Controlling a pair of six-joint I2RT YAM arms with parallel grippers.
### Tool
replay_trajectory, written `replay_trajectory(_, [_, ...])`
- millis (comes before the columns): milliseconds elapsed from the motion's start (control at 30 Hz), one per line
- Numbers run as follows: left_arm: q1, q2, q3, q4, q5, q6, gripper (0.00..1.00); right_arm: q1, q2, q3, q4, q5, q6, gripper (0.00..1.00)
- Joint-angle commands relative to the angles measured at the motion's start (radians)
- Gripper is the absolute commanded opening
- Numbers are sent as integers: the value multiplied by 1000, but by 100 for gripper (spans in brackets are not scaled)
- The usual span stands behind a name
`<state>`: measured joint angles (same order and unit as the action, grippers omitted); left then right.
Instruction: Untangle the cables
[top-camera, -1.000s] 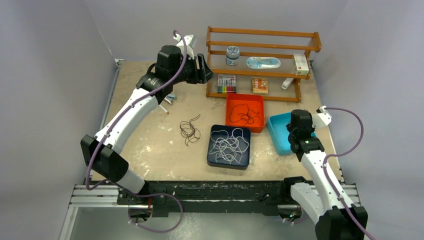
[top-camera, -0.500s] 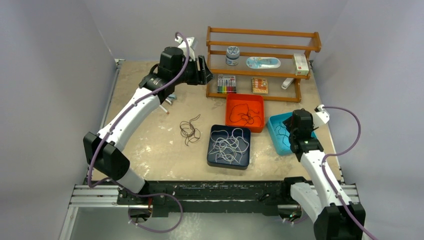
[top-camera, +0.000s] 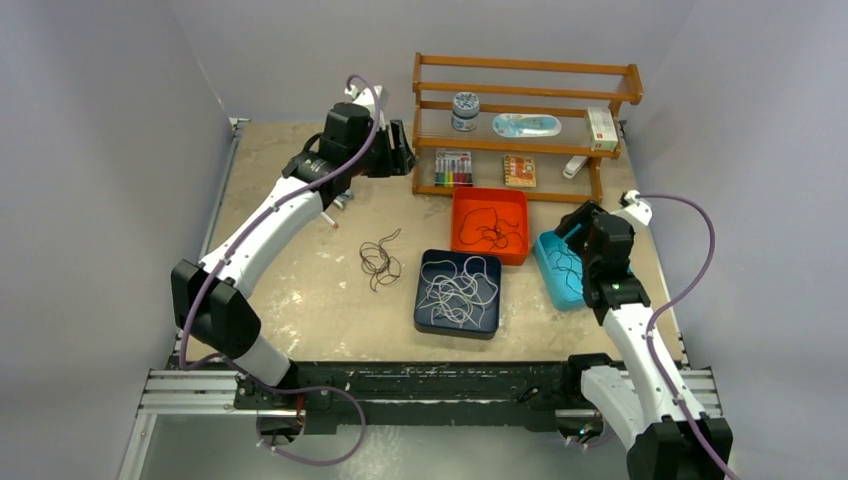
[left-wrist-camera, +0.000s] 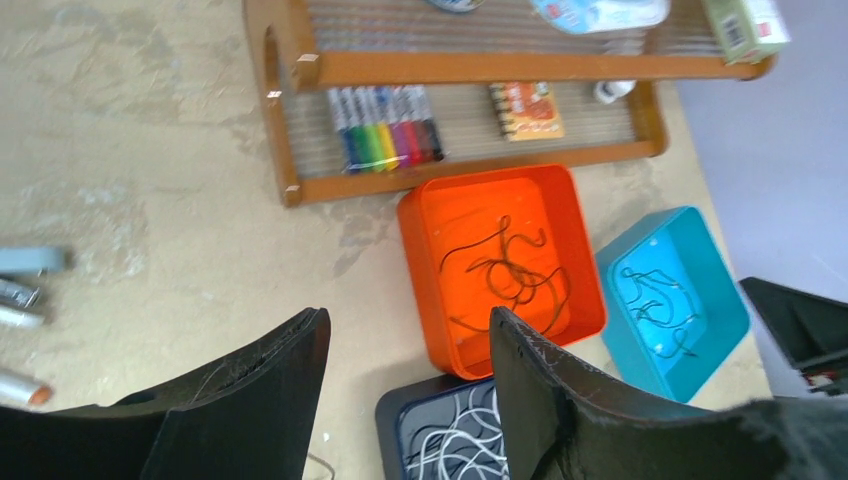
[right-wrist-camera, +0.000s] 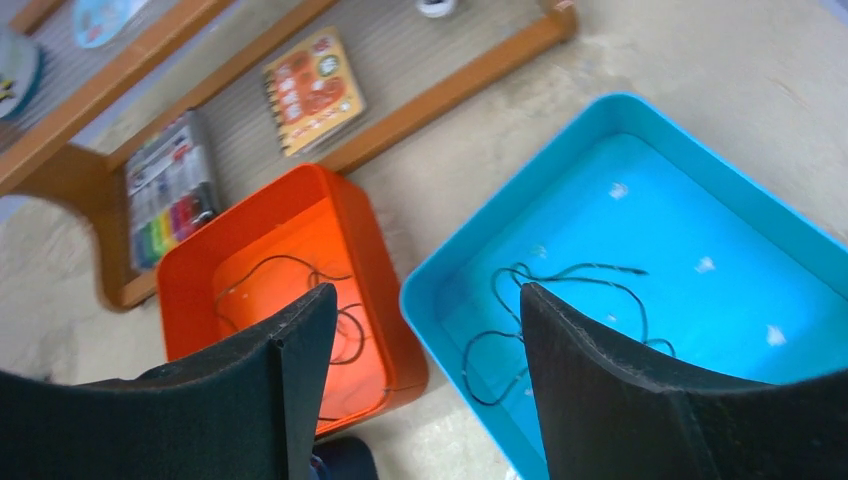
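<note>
The table (top-camera: 290, 300) fills the middle of the top view, with a wooden shelf (top-camera: 520, 68) along its upper edge. The left arm reaches to the upper left of centre. Its left gripper (left-wrist-camera: 405, 340) hangs high with its fingers spread and nothing between them. At the right, the right gripper (right-wrist-camera: 428, 300) is also released and empty, above the back edge of the teal tray.

Three trays sit right of centre, and each holds one of the cables. The orange tray (top-camera: 489, 191) has a dark cable (left-wrist-camera: 505, 275), the navy tray (top-camera: 418, 300) below it a white cable (top-camera: 458, 292), and the teal tray (right-wrist-camera: 720, 300) at the right a black cable (right-wrist-camera: 575, 268). A brown cable (top-camera: 378, 263) lies loose on the table, left of the navy tray.

The sorting looks nearly done — three strands are parted and only the brown coil is left. The next move likely falls to the left arm, which is nearer. It would have to come down over the coil and pinch a very thin strand off the flat surface without snagging its loops. I cannot tell where that strand belongs.

Against the frame a second ago, the right wrist has risen slightly over the teal tray, so the black cable now shows from above. The left arm has swung slightly away from the shelf — the cables themselves have not shifted.
</note>
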<state>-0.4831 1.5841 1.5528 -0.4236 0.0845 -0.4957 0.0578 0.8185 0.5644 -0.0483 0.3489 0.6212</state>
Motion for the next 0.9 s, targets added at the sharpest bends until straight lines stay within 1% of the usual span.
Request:
replay_trajectory(0, [14,-12,-55,-23,-88,-26,60,-5,37,73,147,-165,-142,71])
replay_trajectory(133, [15,-33,-134,-59,-174,-58,60,-4,90,104,205,-258,-169,76])
replay_trajectory(200, [15,-63,-192,-61,-203,-78,60,-4,123,124,219,-289,-177,76])
replay_trajectory(233, [15,-77,-224,-53,-211,-83,60,-4,141,134,227,-304,-210,77])
replay_trajectory(333, [15,-103,-335,15,-163,-57,60,-4,194,148,268,-410,-236,76])
replay_trajectory(400, [13,-92,-359,37,-119,-13,60,-3,235,160,281,-477,-244,76])
replay_trajectory(433, [11,-77,-357,36,-111,9,60,-1,254,168,283,-515,-248,76])
replay_trajectory(500, [-8,-39,-341,14,-136,48,60,4,290,176,290,-559,-259,76])
replay_trajectory(633, [-98,52,-290,-38,-272,118,59,18,341,172,312,-612,-270,77])
replay_trajectory(700, [-127,92,-273,-39,-325,141,59,25,356,169,324,-630,-271,76])
replay_trajectory(867, [-148,179,-238,-39,-351,198,58,33,372,165,332,-656,-286,76])
